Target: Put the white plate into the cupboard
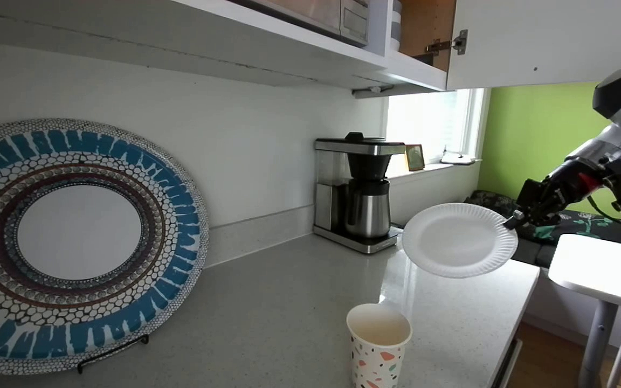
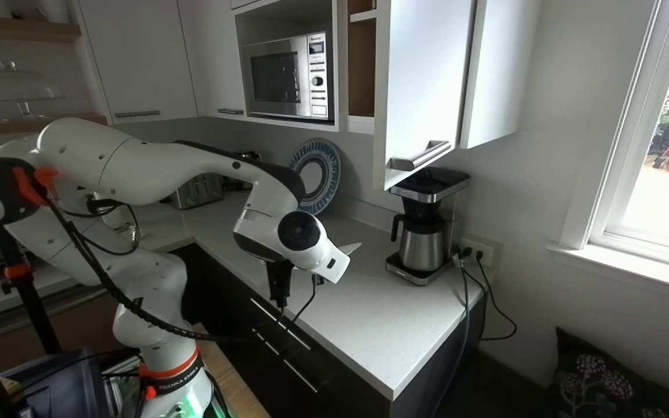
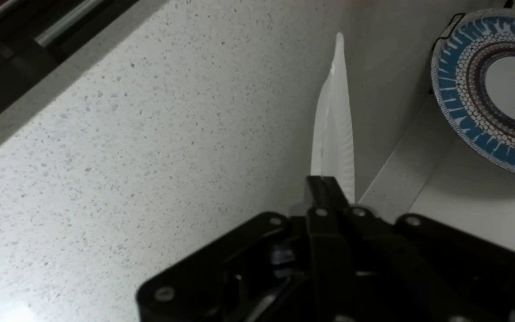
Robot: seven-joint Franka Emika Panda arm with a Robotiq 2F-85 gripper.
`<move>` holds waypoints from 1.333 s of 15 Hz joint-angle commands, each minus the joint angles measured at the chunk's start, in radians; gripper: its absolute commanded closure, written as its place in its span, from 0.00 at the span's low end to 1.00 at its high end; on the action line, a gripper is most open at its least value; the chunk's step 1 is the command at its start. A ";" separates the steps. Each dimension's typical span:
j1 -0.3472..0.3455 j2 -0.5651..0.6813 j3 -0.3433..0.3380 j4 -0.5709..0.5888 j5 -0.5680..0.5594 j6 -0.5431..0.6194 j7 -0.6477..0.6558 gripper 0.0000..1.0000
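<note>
The white plate (image 1: 453,240) hangs tilted in the air above the counter, its face towards the camera in an exterior view. In an exterior view only a thin edge of the plate (image 2: 351,248) shows beside the wrist. In the wrist view the plate (image 3: 335,120) is seen edge-on. My gripper (image 1: 511,222) is shut on the plate's rim; its fingertips also show in the wrist view (image 3: 322,179). The cupboard (image 1: 547,43) is above the counter with its door swung open and brown wooden inside showing. The cupboard (image 2: 427,81) also shows above the coffee maker. The plate is below it.
A coffee maker (image 1: 361,194) stands on the counter (image 1: 289,302) near the plate, below the cupboard. A speckled paper cup (image 1: 379,345) stands on the counter. The blue-patterned platter (image 1: 181,237) leans against the wall. A microwave (image 2: 285,78) sits in the niche beside the cupboard.
</note>
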 commanded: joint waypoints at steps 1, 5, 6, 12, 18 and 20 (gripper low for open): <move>0.025 -0.082 -0.046 0.029 -0.037 0.000 0.042 1.00; 0.025 -0.148 -0.076 0.076 -0.008 -0.014 0.130 1.00; 0.022 -0.166 -0.077 0.084 -0.009 -0.011 0.153 1.00; 0.028 -0.260 -0.099 0.158 0.008 -0.006 0.278 1.00; 0.069 -0.292 -0.121 0.223 0.063 0.010 0.330 1.00; 0.091 -0.298 -0.119 0.239 0.097 0.008 0.324 1.00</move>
